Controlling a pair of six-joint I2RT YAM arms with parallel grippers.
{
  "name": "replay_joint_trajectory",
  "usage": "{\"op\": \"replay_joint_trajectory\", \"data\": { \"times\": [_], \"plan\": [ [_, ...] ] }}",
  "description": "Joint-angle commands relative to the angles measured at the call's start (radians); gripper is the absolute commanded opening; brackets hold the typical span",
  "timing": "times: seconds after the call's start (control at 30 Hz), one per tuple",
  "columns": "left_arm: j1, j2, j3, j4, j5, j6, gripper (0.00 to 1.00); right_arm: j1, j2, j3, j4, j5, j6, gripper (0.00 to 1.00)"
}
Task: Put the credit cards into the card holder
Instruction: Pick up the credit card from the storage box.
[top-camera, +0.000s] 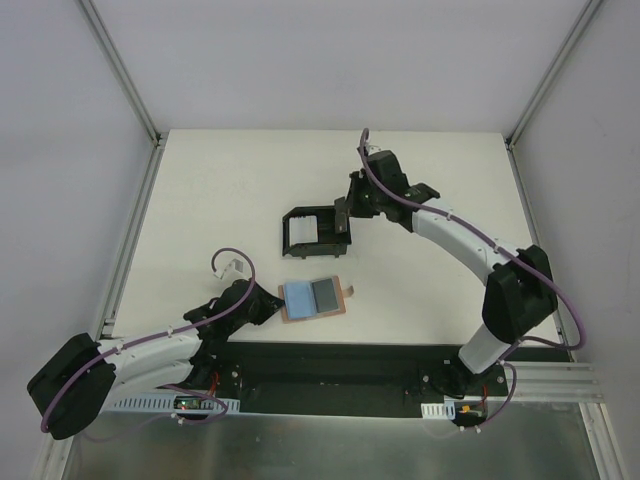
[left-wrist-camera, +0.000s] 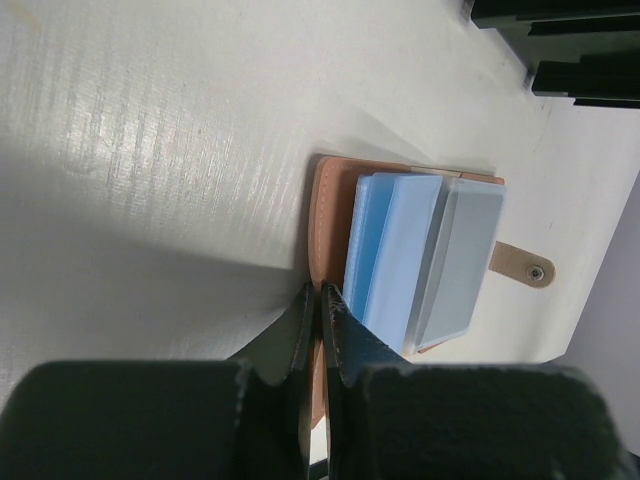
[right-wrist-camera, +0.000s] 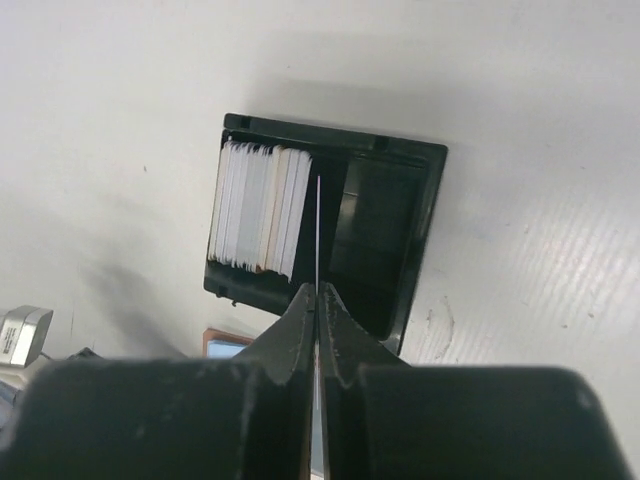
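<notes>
Plastic sleeves (left-wrist-camera: 395, 255), light blue and pale grey, lie on the open tan card holder (left-wrist-camera: 330, 200) on the white table (top-camera: 220, 200); left gripper (left-wrist-camera: 318, 300) is clamped on the holder's leather edge; right gripper (right-wrist-camera: 316, 300), closed, pinches one thin card (right-wrist-camera: 317, 230) edge-on above the black box (right-wrist-camera: 385, 230) holding a card stack (right-wrist-camera: 258, 210).

Matl/finish: card holder (left-wrist-camera: 332, 210) tan leather, matt, stitched; snap stud (left-wrist-camera: 537, 272) metal. credit cards (left-wrist-camera: 400, 250) smooth plastic, semi-gloss. box (right-wrist-camera: 385, 225) blk plastic, glossy. table (left-wrist-camera: 150, 150) wht, fine-ribbed, slight sheen.
</notes>
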Motion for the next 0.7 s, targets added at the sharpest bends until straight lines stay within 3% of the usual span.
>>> {"op": "replay_joint_trajectory", "data": {
  "times": [0.0, 0.23, 0.67],
  "plan": [
    [0.013, -0.004, -0.009, -0.048, 0.015, 0.020, 0.00, 0.052, -0.073, 0.004, -0.089, 0.201, 0.080, 0.00],
    [0.013, 0.004, 0.006, -0.068, 0.024, 0.020, 0.00, 0.253, 0.034, 0.260, -0.461, 0.688, 0.138, 0.01],
    [0.013, 0.019, 0.014, -0.074, 0.044, 0.023, 0.00, 0.380, 0.119, 0.382, -0.682, 0.992, 0.259, 0.00]
  ]
}}
